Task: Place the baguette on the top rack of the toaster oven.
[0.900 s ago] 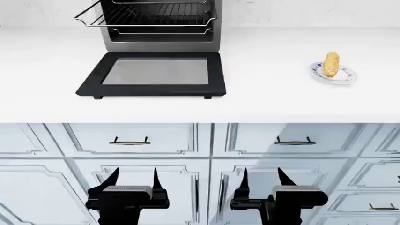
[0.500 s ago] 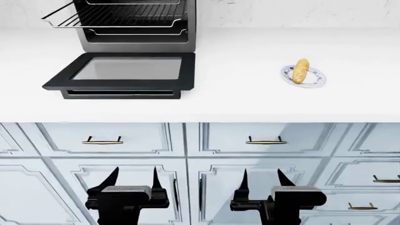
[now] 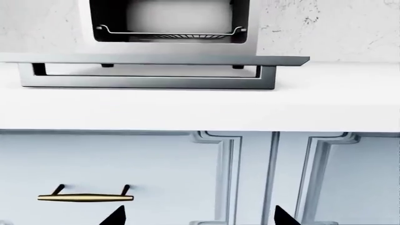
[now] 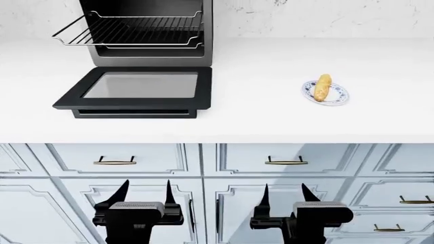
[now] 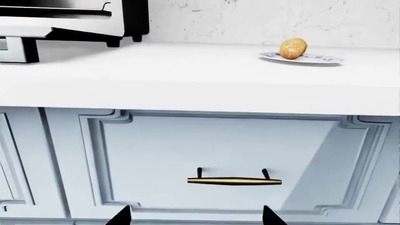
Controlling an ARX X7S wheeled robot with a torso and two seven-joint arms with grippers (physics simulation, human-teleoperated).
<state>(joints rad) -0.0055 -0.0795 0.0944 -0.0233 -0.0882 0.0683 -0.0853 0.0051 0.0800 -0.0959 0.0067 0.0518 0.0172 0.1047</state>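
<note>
The baguette (image 4: pixel 322 87) lies on a small blue-patterned plate (image 4: pixel 337 97) at the right of the white counter; the right wrist view shows it end-on (image 5: pixel 292 48). The toaster oven (image 4: pixel 144 20) stands at the back left, its door (image 4: pixel 139 90) dropped open flat. A chrome wire rack (image 4: pixel 129 29) is pulled out over the door; I cannot tell which rack it is. A rack also shows in the left wrist view (image 3: pixel 167 33). My left gripper (image 4: pixel 144 193) and right gripper (image 4: pixel 285 195) are both open and empty, low in front of the cabinets.
White counter (image 4: pixel 271 117) with a marbled back wall. Pale blue cabinet drawers below carry brass handles (image 4: pixel 115 162) (image 4: pixel 285 162). The open door's front edge juts toward the counter's front.
The view has shifted: the oven and plate sit lower in the picture and less of the cabinets shows. Both grippers hold the same pose.
</note>
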